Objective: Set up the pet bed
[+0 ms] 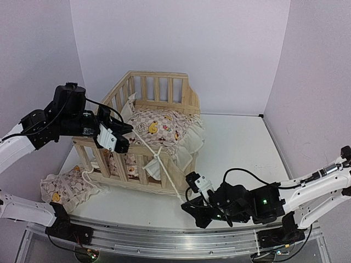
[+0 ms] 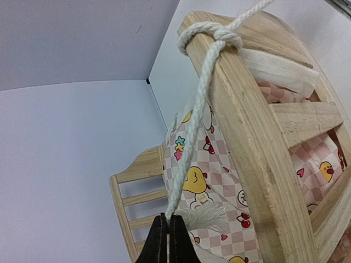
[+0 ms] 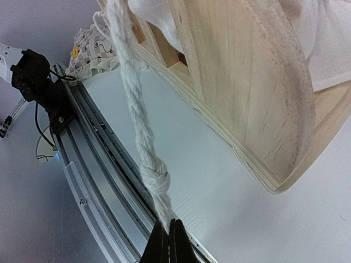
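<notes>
Pet bed (image 1: 162,75) between, left gripper (image 2: 168,220), right gripper (image 3: 168,224) each clamped on tie string (image 1: 168,178)

Bright even light, soft shadows, sharp overhead view, wide-angle wrist distortion

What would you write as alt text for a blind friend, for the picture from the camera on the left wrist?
The left pincer, at the bottom edge, is shut on a white rope, which runs up to a knot tied around a pine bed rail. Behind it lies a pink-checked cushion printed with yellow ducks and cherries.
</notes>
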Motion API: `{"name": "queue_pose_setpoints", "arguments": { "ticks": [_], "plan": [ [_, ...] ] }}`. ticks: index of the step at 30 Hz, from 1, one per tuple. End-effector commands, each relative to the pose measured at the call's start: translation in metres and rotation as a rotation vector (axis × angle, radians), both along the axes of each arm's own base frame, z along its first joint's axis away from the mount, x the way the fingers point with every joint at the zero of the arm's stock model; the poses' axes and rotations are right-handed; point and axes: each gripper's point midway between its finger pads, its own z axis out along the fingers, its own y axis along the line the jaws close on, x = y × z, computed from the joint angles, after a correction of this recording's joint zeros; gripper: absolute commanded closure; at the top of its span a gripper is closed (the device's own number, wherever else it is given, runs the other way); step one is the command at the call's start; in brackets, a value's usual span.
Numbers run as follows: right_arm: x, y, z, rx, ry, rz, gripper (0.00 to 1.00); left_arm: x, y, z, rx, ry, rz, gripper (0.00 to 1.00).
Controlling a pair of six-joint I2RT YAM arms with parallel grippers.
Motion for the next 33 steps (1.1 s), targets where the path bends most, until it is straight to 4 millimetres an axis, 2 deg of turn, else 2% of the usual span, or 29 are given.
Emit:
{"name": "queue_pose_setpoints", "arguments": {
  "ticks": [1,3,5,9,13,17,22,25,29,33],
  "plan": [
    [-0.015,-0.035,-0.051,-0.170,0.087,0.026,1.00,0.026,0.031,0.022,-0.027,-0.046,0.210,1.00],
    [-0.014,-0.033,-0.048,-0.172,0.073,0.030,1.00,0.022,0.031,0.024,-0.036,-0.037,0.198,1.00],
    [-0.014,-0.025,-0.043,-0.171,0.054,0.053,1.00,0.011,0.027,0.036,-0.089,0.000,0.161,1.00],
    [-0.015,0.007,-0.019,-0.147,0.003,0.118,1.00,-0.030,0.013,0.063,-0.201,0.288,0.043,1.00],
    [-0.013,0.035,0.004,-0.122,-0.059,0.167,1.00,-0.059,0.004,0.063,-0.246,0.562,-0.019,1.00],
    [-0.014,0.043,0.009,-0.117,-0.070,0.186,1.00,-0.093,0.001,0.058,-0.229,0.802,-0.108,1.00],
    [-0.017,0.044,-0.001,-0.129,-0.034,0.190,1.00,-0.127,0.006,0.038,-0.161,1.071,-0.148,1.00],
    [-0.019,0.050,-0.005,-0.132,-0.028,0.203,1.00,-0.142,0.009,0.011,-0.108,1.192,-0.144,1.00],
    [-0.021,0.059,-0.006,-0.134,-0.037,0.226,1.00,-0.152,0.017,-0.033,-0.016,1.160,-0.159,1.00],
    [-0.021,0.057,-0.004,-0.128,-0.036,0.227,1.00,-0.149,0.016,-0.069,0.098,1.058,-0.123,0.98]
  ]
}}
